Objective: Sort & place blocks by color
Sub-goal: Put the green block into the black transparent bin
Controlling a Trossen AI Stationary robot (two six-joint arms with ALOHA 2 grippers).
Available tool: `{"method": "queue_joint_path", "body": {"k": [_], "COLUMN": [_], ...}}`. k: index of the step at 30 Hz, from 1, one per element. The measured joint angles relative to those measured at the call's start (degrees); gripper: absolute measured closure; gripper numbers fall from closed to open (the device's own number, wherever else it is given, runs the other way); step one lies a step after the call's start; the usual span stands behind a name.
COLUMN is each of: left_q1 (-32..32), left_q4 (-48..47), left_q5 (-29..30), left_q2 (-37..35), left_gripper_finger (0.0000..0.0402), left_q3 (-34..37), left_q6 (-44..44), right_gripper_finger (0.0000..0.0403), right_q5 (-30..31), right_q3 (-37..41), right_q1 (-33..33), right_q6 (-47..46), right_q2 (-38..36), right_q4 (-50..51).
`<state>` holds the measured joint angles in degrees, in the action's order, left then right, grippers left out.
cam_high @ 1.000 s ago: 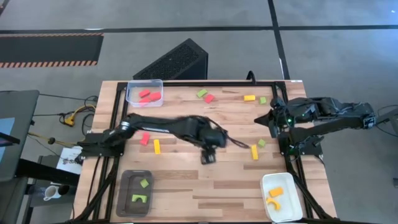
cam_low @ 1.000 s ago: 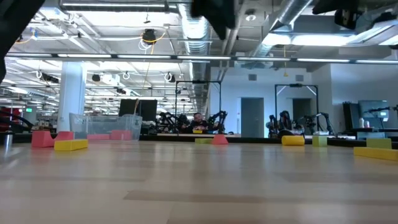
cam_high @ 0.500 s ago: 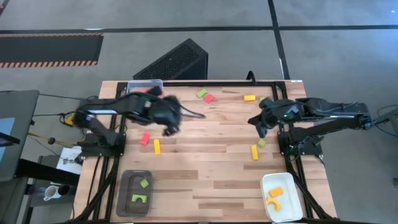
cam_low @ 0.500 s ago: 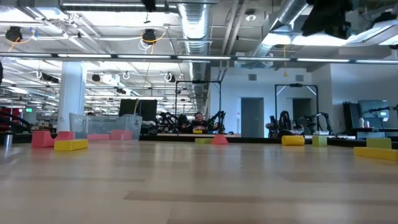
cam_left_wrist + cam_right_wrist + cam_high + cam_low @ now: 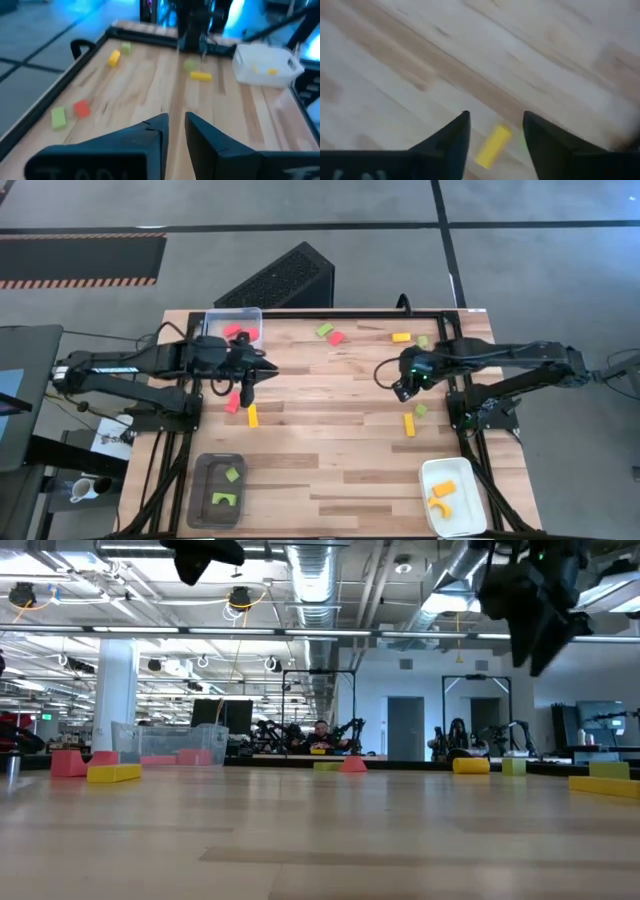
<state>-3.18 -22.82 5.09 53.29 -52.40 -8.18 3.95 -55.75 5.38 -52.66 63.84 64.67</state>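
Loose blocks lie flat on the wooden table: a red one [image 5: 232,402] and a yellow one [image 5: 252,416] at the left, a yellow bar [image 5: 409,424] and a green cube [image 5: 421,410] at the right, and more along the far edge [image 5: 336,338]. My left gripper [image 5: 248,384] hovers just beyond the red and yellow blocks. Only a narrow gap shows between its fingers [image 5: 176,120], and nothing is in it. My right gripper [image 5: 404,388] hangs open above the table, just beyond the yellow bar [image 5: 492,146], and holds nothing.
A clear tray [image 5: 214,340] with red pieces stands at the far left. A dark grey tray [image 5: 200,498] with green pieces is at the near left. A white tray [image 5: 460,515] with yellow-orange pieces is at the near right. A black frame [image 5: 300,313] runs along the far edge.
My left gripper has swung from the table's middle toward the left edge and now hangs near the red and yellow blocks. My right gripper has come down, ending over the yellow bar. No block has moved.
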Motion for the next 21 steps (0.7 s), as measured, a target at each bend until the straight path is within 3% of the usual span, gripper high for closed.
{"method": "queue_joint_path", "body": {"k": [4,8,14,21], "left_q1": [-1.0,-1.8,-3.0,-3.5], "left_q4": [2.7,1.0,0.1,-2.0], "left_q5": [0.6,2.2,3.2,2.8], "left_q2": [-0.8,-0.8,-0.8,-0.8], "left_gripper_finger": [0.0343,0.0321,0.0295,0.0289], "left_q3": [2.9,3.0,3.0,3.0], "left_q6": [-0.6,-3.7,-4.8,-8.4], "right_gripper_finger": [0.0146,0.0124,0.0115,0.0115], "right_q5": [-2.3,-4.8,-8.2,-8.9], "right_q3": [0.0,0.0,0.0,0.6], "right_q1": [2.0,2.1,4.6,7.8], "right_q6": [0.4,6.7,20.7,30.1], "right_q2": [5.5,11.2,20.4,28.4], "right_q4": [8.3,12.1,12.1,11.7]}}
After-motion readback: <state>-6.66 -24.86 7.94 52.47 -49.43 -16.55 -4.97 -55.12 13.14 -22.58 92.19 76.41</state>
